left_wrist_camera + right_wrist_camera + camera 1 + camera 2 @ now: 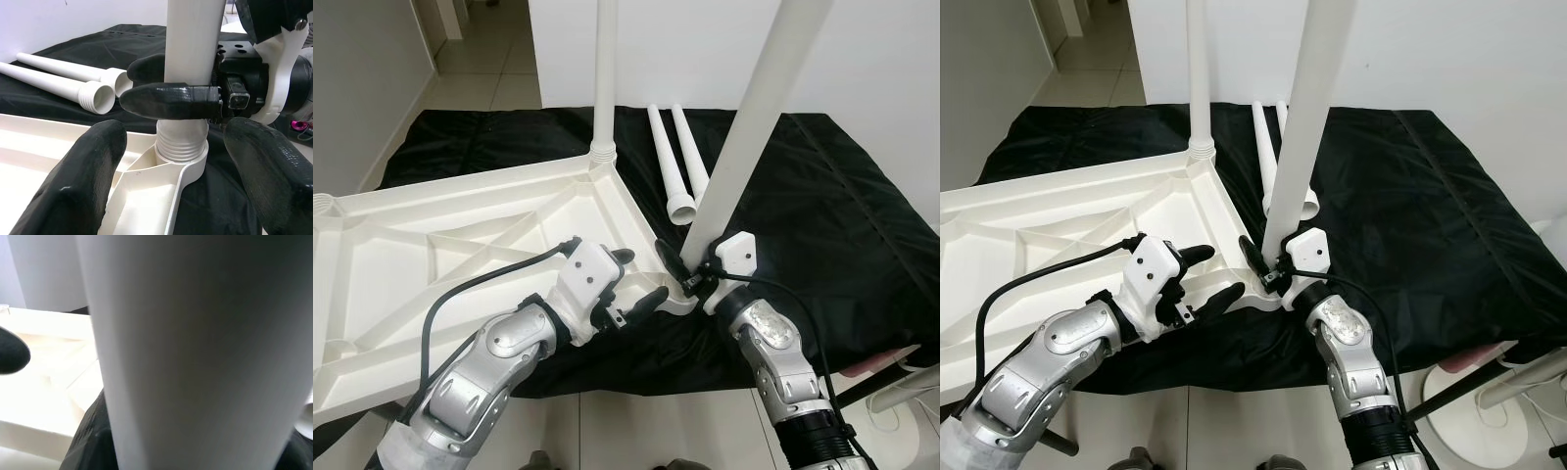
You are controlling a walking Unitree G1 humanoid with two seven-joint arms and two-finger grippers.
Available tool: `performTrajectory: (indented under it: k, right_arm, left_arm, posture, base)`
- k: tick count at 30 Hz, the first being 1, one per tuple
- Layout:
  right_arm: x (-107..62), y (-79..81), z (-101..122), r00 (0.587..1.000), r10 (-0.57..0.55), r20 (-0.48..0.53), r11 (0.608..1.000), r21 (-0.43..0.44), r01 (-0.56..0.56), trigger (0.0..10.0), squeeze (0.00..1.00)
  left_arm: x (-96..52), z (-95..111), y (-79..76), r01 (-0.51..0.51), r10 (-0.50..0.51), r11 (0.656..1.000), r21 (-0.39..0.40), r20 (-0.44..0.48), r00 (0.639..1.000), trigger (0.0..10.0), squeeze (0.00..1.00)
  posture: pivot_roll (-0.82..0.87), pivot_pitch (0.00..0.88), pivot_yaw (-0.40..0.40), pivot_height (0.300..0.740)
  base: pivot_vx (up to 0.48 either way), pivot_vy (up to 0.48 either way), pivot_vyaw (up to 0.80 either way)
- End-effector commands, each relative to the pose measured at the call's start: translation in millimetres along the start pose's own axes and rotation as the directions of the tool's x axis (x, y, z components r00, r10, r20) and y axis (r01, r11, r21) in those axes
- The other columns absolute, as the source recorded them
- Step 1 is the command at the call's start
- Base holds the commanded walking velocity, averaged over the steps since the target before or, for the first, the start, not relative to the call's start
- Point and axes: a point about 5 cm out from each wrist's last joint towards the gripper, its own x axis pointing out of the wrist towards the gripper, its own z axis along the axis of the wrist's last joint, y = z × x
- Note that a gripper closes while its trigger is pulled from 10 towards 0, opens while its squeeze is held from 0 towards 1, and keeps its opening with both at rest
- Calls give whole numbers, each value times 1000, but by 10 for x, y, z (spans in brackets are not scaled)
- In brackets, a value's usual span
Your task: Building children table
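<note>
A black cloth [822, 196] is lying spread over a table, and on it the white tabletop [460, 255] is resting upside down. One leg [605, 78] is already standing upright in the far corner socket. A second leg [754, 127] is leaning in the near corner socket, its threaded end just entering. The right claw [688, 272] is clamping this leg just above the socket. The left claw [631, 289] is hovering beside the same corner, fingers spread apart. Two spare legs [675, 162] are lying side by side on the cloth.
</note>
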Motion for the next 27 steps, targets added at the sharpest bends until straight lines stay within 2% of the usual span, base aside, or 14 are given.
performTrajectory:
  k: [1,6,11,17,21,23,25,27]
  right_arm:
    - [-81,-88,-168,993,-69,-94,996,50,73,10000,0]
    - [-85,-95,-181,991,-82,-106,993,77,90,10000,0]
    - [-83,-121,-264,977,-116,-180,978,149,144,10000,0]
    - [-79,-129,-275,973,-124,-195,977,145,154,10000,0]
    - [-93,-101,-262,979,-100,-176,990,83,117,10000,0]
    - [-159,-37,-239,991,-49,-122,998,-31,45,10000,0]
    - [-159,-37,-239,991,-49,-122,998,-31,45,10000,0]
    - [-244,27,-218,998,-11,-70,996,-84,5,10000,0]
  left_arm:
    - [-19,17,-14,56,-56,998,4,-4,998,10000,0]
    - [-20,19,-14,56,-56,998,1,-4,998,10000,0]
    - [-15,28,-11,54,-54,999,0,-2,999,10000,0]
    - [-10,31,-8,53,-53,999,-1,-1,999,10000,0]
    - [-6,32,-5,51,-51,999,-1,0,999,10000,0]
    - [-11,33,-9,50,-50,999,-1,1,999,10000,0]
    - [-11,33,-9,50,-50,999,-1,1,999,10000,0]
    - [-21,35,-12,51,-51,999,-3,2,999,10000,0]
  posture:
    - [-17,47,4,740]
    - [-18,49,5,740]
    - [-16,50,3,740]
    - [-17,49,1,740]
    - [-18,48,-1,740]
    - [-18,50,-1,740]
    - [-18,50,-1,740]
    - [-20,52,1,740]
  base:
    - [0,0,0]
    - [0,0,0]
    - [0,0,0]
    - [0,0,0]
    - [0,0,0]
    - [0,0,0]
    - [0,0,0]
    - [0,0,0]
